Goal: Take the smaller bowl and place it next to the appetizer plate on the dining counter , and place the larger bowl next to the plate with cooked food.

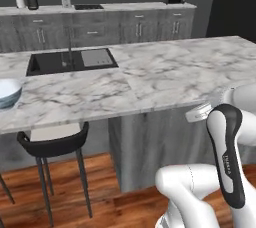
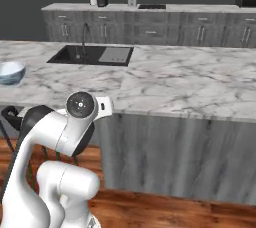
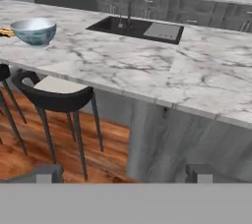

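Note:
A wide bowl with a teal-blue pattern outside and a pale inside, the larger bowl [image 3: 33,30], stands upright at the far left of the dining counter [image 1: 165,72]. It also shows as the bowl [image 1: 7,92] cut by the picture's edge and as the bowl [image 2: 11,72]. A sliver of something yellow-brown [image 3: 5,32] lies just left of it. My gripper [image 3: 123,176] is open with nothing between its fingertips [image 3: 45,174]. It hangs in front of the counter's near edge, well to the right of the bowl and apart from it.
A black sink [image 1: 70,62] with a dark faucet [image 1: 69,42] is set into the counter's far side. A black bar stool [image 1: 52,142] stands under the near edge at the left. Dark grey wall cabinets [image 1: 100,27] with small appliances run along the back.

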You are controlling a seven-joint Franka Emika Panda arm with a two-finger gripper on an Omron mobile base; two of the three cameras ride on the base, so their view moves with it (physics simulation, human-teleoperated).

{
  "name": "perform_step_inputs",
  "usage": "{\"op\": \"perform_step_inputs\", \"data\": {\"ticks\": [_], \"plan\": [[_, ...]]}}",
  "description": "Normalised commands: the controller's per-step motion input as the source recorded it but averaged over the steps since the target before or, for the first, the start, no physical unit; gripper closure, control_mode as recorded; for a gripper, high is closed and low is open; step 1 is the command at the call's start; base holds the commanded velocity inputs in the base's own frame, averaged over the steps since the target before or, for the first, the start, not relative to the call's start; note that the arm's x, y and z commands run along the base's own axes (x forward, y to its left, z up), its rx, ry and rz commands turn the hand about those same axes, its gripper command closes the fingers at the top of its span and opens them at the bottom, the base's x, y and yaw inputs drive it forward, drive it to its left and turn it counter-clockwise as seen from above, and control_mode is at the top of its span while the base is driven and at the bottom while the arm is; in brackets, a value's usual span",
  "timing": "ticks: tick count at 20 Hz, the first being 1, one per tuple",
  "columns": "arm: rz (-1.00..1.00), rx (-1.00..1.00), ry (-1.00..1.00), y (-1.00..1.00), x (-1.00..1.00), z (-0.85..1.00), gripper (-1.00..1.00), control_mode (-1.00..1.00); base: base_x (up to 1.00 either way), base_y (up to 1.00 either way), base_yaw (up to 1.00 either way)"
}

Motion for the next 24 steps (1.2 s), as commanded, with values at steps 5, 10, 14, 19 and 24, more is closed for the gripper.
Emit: {"op": "perform_step_inputs", "data": {"ticks": [5,10,14,19,24], "plan": [[0.00,0.00,0.00,0.00,0.00,0.00,-1.00,1.00,0.41,-1.00,-0.01],[0.00,0.00,0.00,0.00,0.00,0.00,-1.00,1.00,0.41,-1.00,-0.04],[0.00,0.00,0.00,0.00,0.00,0.00,-1.00,1.00,0.63,-1.00,0.00],[0.00,0.00,0.00,0.00,0.00,0.00,-1.00,1.00,0.63,-1.00,0.02],[0.00,0.00,0.00,0.00,0.00,0.00,-1.00,1.00,-0.18,-1.00,0.02]]}}
